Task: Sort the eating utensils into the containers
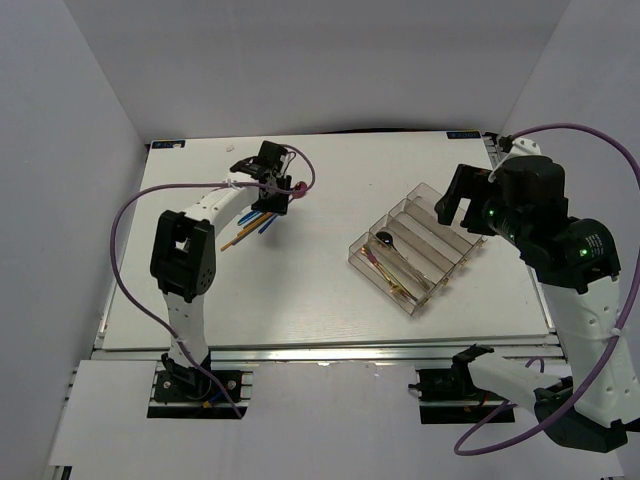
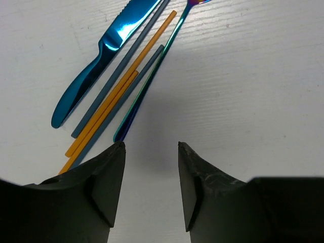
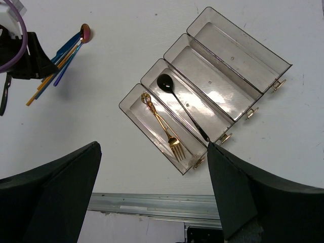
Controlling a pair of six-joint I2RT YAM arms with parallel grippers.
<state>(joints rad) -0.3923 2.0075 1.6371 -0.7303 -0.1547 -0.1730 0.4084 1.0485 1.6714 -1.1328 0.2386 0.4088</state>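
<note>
Iridescent spoon (image 2: 152, 76) lies just ahead of the left tool (image 2: 151, 148), jaws parted.

The top view looks down from the near side; the right wrist view, high up, shares its clear smoky plastic four-compartment tray (image 1: 445, 232). The left wrist view hugs the white tabletop (image 2: 243, 76) well left of it.

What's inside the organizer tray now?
In the organizer tray, a gold fork lies in the end compartment, a dark spoon in the next; the other two show nothing. A finger of the right gripper may hide the spoon's handle tip.
</note>
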